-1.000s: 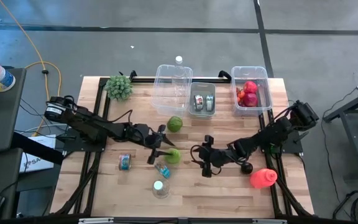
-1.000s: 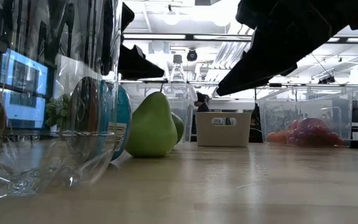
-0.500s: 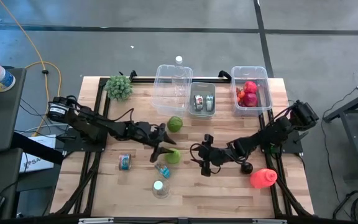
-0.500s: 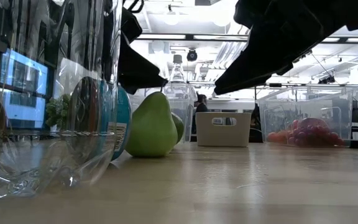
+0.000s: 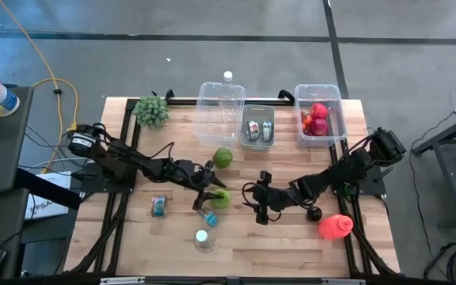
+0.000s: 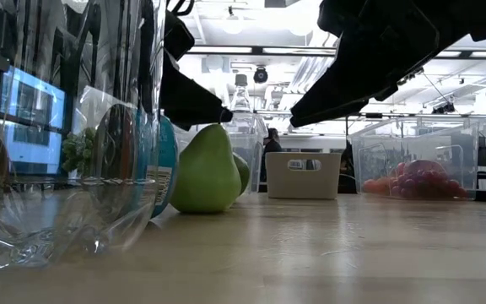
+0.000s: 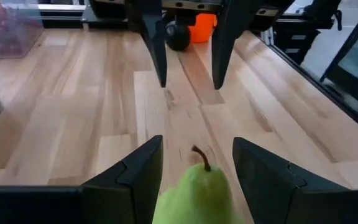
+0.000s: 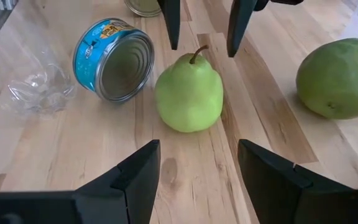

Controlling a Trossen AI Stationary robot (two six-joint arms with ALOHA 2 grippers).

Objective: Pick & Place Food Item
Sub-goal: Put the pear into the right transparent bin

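Note:
A green pear [image 5: 221, 198] stands upright on its base on the wooden table, stem up; it also shows in the low view [image 6: 205, 171]. My left gripper [image 7: 197, 143] is open, just left of the pear and slightly above it. Its two fingers stand on either side of the pear's top [image 7: 194, 193] without visibly touching it. My right gripper [image 8: 199, 146] is open and waits a short way to the pear's right [image 5: 254, 199], pointing at it [image 8: 189, 93].
A blue can [image 8: 114, 59] lies on its side left of the pear, beside clear crumpled plastic [image 8: 36, 93]. A round green fruit [image 5: 223, 157] sits behind the pear. Three bins [image 5: 258, 131] line the far edge. A red object [image 5: 335, 226] and a black ball [image 5: 313, 212] lie at the right.
My left gripper has sunk toward the pear and rolled a little about its own axis, so its fingers now stand lower around the pear's top. Its opening is unchanged. The pear has stayed in place.

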